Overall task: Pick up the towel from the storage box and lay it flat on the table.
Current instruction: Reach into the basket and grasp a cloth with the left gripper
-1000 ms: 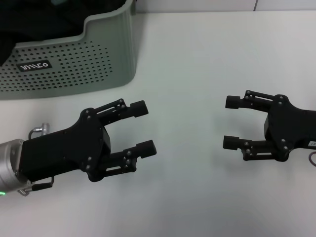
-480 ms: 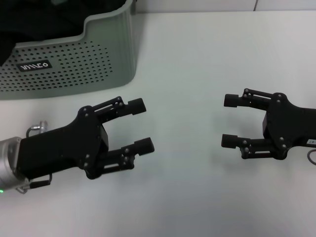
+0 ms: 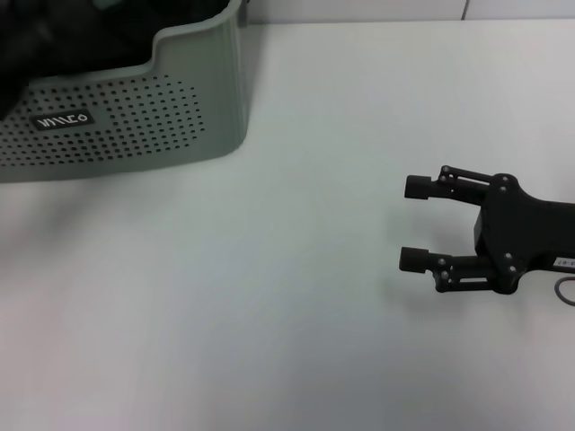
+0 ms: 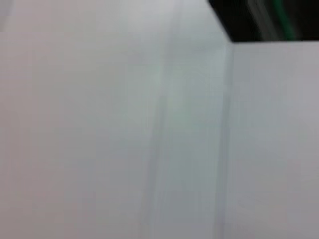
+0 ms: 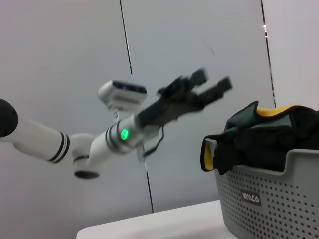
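Observation:
The storage box [image 3: 135,117] stands at the table's [image 3: 269,296] far left. The towel [image 3: 72,36] lies bunched inside it, dark in the head view. The right wrist view shows the towel [image 5: 259,134] heaped over the rim of the box [image 5: 269,199], dark green-grey with yellow folds. My left gripper [image 5: 213,79] is out of the head view. In the right wrist view it is raised high in the air beside the box, open and empty. My right gripper [image 3: 413,223] hovers well above the table at the right, open and empty.
A wall with dark vertical seams [image 5: 134,99] stands behind the table. The left wrist view is a blur of pale surface with a dark corner [image 4: 259,20].
My left arm has lifted up and out of the head view, from well above the table in front of the box. My right gripper has barely moved.

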Motion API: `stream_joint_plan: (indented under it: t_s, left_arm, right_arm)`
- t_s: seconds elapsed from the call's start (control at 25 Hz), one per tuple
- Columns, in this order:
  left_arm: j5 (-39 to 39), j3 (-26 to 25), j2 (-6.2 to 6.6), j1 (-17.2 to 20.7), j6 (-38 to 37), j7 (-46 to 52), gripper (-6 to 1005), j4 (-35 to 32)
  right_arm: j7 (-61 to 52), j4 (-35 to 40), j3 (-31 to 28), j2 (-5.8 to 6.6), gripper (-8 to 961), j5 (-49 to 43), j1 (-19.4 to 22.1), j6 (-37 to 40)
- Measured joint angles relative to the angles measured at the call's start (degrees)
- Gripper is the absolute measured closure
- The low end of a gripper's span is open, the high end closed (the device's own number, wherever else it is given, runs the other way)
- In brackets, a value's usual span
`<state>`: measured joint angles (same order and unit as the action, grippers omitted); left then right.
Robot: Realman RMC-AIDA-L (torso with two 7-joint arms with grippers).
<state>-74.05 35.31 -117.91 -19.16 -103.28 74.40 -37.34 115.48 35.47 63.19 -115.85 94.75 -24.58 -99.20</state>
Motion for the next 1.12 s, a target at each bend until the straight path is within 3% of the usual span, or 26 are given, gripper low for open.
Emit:
stream_joint_plan:
  t_s: [0.2, 0.44, 0.76, 0.96, 1.12]
  left_arm:
    - [0.01, -7.84, -1.31, -0.33, 11.39, 3.54, 279, -11.49]
    - [-1.81, -8.59, -1.68, 0.25, 29.18, 0.7, 285, -20.44]
    - [-7.7, -6.12, -1.82, -0.42, 45.01, -8.99, 293, -21.32]
    - [-12.69, -1.92, -1.77, -1.36, 52.84, -9.23, 298, -21.28]
    - [-15.55, -1.35, -1.66, -2.79, 56.78, -7.95, 303, -20.77]
  right_arm:
    - [1.76, -1.53, 0.61, 0.0, 149, 0.05, -0.18, 0.14]
    - [3.1, -2.49, 0.99, -0.01, 156, 0.1, -0.31, 0.19]
    - [3.8, -2.77, 1.41, -0.08, 165, 0.38, -0.89, 0.28]
    - [3.9, -3.3, 1.4, -0.08, 171, 0.55, -1.05, 0.33]
    - [4.12, -4.55, 1.07, -0.08, 176, 0.63, -1.32, 0.41]
